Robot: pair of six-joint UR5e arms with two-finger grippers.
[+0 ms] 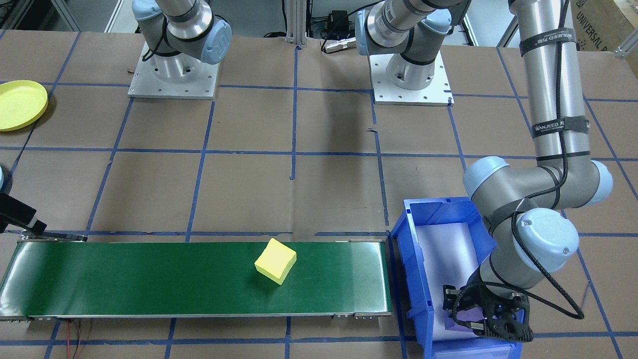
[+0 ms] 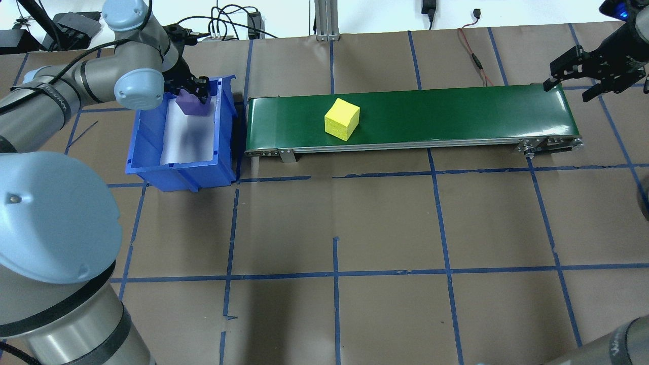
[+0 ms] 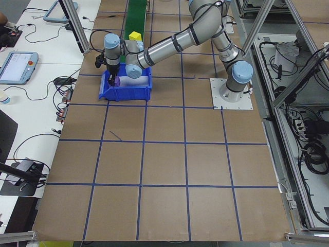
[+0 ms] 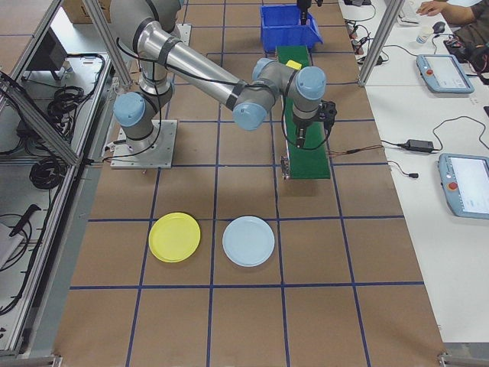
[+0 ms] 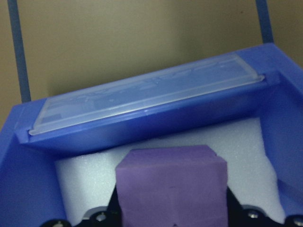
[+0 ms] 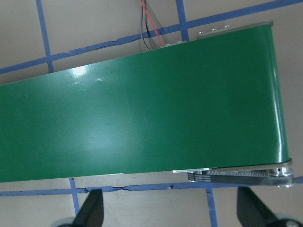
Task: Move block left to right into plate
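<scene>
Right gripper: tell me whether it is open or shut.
Open. The right gripper hangs at the end of the green conveyor, and in the right wrist view its fingers stand well apart with nothing between them.

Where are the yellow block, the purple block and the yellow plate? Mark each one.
yellow block (image 2: 341, 118): overhead exterior view, on its top face.
purple block (image 5: 171, 189): left wrist view, on its front face.
yellow plate (image 4: 174, 237): exterior right view, on its bare centre.

Yellow foam cube (image 2: 341, 119) on a green conveyor belt (image 2: 456, 114); purple cube (image 5: 171, 189) in a blue bin (image 2: 152, 162); brown desk (image 2: 385, 223) gridded with blue tape.
</scene>
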